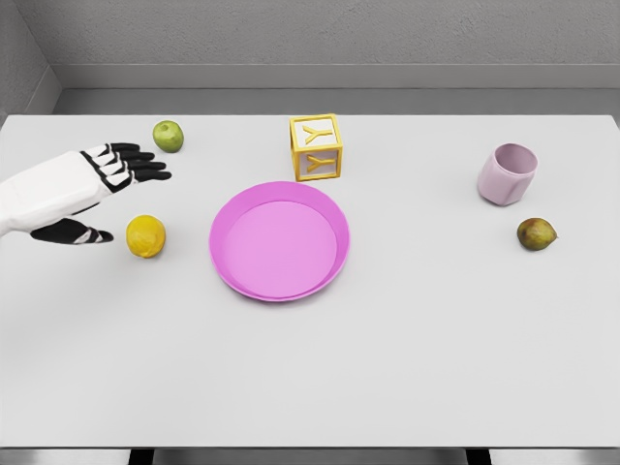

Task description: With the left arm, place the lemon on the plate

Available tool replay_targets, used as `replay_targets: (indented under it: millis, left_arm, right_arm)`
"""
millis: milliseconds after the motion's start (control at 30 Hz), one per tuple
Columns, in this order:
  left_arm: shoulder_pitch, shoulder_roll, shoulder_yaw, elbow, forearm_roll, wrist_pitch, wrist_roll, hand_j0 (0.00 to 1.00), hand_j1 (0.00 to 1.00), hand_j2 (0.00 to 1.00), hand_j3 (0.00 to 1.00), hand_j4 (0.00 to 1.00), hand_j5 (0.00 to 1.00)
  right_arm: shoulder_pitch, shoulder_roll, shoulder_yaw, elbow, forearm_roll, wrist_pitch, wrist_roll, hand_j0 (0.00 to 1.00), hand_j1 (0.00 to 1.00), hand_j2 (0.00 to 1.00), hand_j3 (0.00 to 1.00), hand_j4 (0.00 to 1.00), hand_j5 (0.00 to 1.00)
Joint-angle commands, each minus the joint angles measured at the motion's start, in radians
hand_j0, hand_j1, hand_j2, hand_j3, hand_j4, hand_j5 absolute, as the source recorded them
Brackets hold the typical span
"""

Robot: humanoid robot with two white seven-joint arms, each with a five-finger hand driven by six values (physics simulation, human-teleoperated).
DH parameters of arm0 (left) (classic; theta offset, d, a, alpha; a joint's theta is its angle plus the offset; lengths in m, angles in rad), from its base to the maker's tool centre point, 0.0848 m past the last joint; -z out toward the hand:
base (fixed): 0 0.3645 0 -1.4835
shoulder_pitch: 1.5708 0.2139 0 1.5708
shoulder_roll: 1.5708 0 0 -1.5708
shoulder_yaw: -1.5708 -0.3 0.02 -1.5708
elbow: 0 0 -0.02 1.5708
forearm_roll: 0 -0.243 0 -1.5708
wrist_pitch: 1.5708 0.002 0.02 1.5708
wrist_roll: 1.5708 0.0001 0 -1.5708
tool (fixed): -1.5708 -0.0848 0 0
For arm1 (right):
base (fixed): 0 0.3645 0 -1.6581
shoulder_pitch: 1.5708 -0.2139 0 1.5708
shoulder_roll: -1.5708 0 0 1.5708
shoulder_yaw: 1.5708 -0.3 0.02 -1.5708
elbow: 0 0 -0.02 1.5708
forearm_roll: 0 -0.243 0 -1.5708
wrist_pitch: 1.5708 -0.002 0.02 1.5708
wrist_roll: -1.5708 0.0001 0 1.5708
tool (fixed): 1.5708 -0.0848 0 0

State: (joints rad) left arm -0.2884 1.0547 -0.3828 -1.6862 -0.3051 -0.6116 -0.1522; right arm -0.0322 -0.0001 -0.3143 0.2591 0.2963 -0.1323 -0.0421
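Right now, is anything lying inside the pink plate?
Nothing: the pink plate shows only its bare floor, fully visible. The lemon lies on the table to its left, near the open left hand, untouched. Nothing covers the plate.

Lime (pixel 169 136), block (pixel 316 147), cup (pixel 507 174), mango (pixel 536 233)

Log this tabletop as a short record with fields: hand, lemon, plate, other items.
left hand: open, fingers spread, just left of the lemon, not touching it
right hand: not in view
lemon: on the table, left of the plate, apart from it
plate: pink, nothing on it
other items: green fruit at back left; yellow letter block behind the plate; lilac cup and brownish fruit at right
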Motion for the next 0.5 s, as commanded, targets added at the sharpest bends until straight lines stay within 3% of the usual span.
replay_targets:
  millis: [0,67,200,333,467]
  left_arm:
    - [0.0,0.002,0.002,0.0,0.006,0.001,0.0,1.0,1.0,1.0,1.0,1.0,1.0]
    - [0.0,0.002,0.002,0.005,-0.002,0.001,0.0,1.0,1.0,1.0,1.0,1.0,1.0]
    - [0.014,0.001,0.004,0.051,-0.003,0.001,-0.148,1.0,1.0,1.0,1.0,1.0,1.0]
    - [0.014,-0.015,0.015,0.102,-0.012,0.001,-0.213,1.0,1.0,1.0,1.0,1.0,1.0]
    - [0.0,-0.071,-0.007,0.122,-0.092,0.001,-0.242,1.0,1.0,1.0,1.0,1.0,1.0]
  right_arm:
    - [-0.002,0.0,-0.008,-0.014,0.0,0.002,0.002,1.0,1.0,1.0,1.0,1.0,1.0]
    - [0.002,0.0,0.001,-0.014,0.0,0.0,0.002,1.0,1.0,1.0,1.0,1.0,1.0]
    - [0.002,0.0,0.001,-0.014,0.0,0.0,0.002,1.0,1.0,1.0,1.0,1.0,1.0]
    - [0.002,0.0,0.001,-0.014,0.0,0.0,0.002,1.0,1.0,1.0,1.0,1.0,1.0]
    - [0.002,0.0,0.001,-0.014,0.0,0.0,0.002,1.0,1.0,1.0,1.0,1.0,1.0]
